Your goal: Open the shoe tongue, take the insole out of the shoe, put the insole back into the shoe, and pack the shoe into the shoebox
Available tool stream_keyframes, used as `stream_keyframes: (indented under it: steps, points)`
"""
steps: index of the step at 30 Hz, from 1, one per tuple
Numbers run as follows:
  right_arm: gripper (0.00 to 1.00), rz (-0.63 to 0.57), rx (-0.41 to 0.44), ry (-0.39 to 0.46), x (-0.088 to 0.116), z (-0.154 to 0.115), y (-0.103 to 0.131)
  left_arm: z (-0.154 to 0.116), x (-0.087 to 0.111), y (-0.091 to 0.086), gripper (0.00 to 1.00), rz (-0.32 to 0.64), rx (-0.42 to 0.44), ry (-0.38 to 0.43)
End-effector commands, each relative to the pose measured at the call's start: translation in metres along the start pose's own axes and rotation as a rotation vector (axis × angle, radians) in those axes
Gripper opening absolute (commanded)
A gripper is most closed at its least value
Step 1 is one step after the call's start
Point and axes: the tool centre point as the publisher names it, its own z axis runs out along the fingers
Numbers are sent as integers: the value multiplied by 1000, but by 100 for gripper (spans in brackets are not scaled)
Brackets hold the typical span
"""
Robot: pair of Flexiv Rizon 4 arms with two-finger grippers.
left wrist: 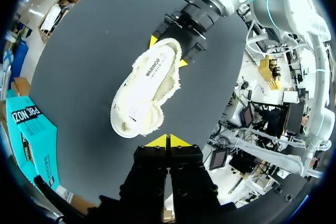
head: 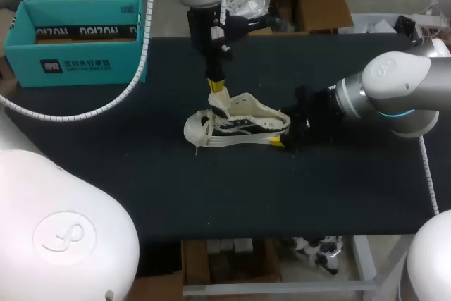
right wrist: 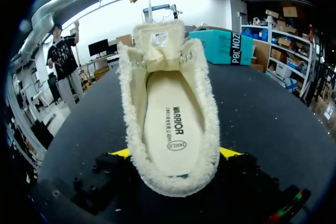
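A low cream shoe (head: 239, 123) with dark side stripes and a pale rubber sole is seen near the middle of the matte black table (head: 141, 174), its heel turned toward the right arm and its toe toward the left. The opening is edged and lined with a thick, shaggy cream fleece, and the tongue (right wrist: 156, 45) is stood up at the front of the opening. The smooth, flat, off-white insole (right wrist: 169, 124), printed in dark letters, is seated inside the shoe. The heel is grasped by the right gripper (right wrist: 177, 153), one yellow tip pressed against each fleecy side. The left gripper (left wrist: 168, 141) is held over the toe end, close to the raised tongue; its two yellow tips are clenched together, and nothing is seen between them. Whether the shoe is touched by it cannot be told. The teal cardboard shoebox (head: 77, 51), rectangular and open at the top, is placed at the far left corner of the table, well apart from the shoe.
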Motion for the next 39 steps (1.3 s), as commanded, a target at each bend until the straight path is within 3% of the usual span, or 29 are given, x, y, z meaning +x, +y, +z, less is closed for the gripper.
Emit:
stream_keyframes:
  steps: [1,3,6,17,33,35,36,38,39]
  points:
    - [0,0,-3,1,-2,2,-3,-2,-4,-6,0,206,-194,16]
    - [0,0,-3,1,-2,2,-3,-2,-4,-6,0,206,-194,16]
    - [0,0,-3,1,-2,2,-3,7,-10,-20,0,234,-165,1]
    - [0,0,-3,1,-2,2,-3,47,-18,-36,0,328,45,16]
    - [0,0,-3,1,-2,2,-3,53,-17,-36,0,337,32,13]
    - [5,0,-3,1,-2,2,-3,53,-17,-36,0,337,32,13]
    - [2,0,-3,1,-2,2,-3,57,-21,-40,0,359,56,-22]
    - [0,0,-3,1,-2,2,-3,65,-29,-49,0,369,59,19]
    - [0,0,-3,1,-2,2,-3,73,-30,-53,0,366,69,-27]
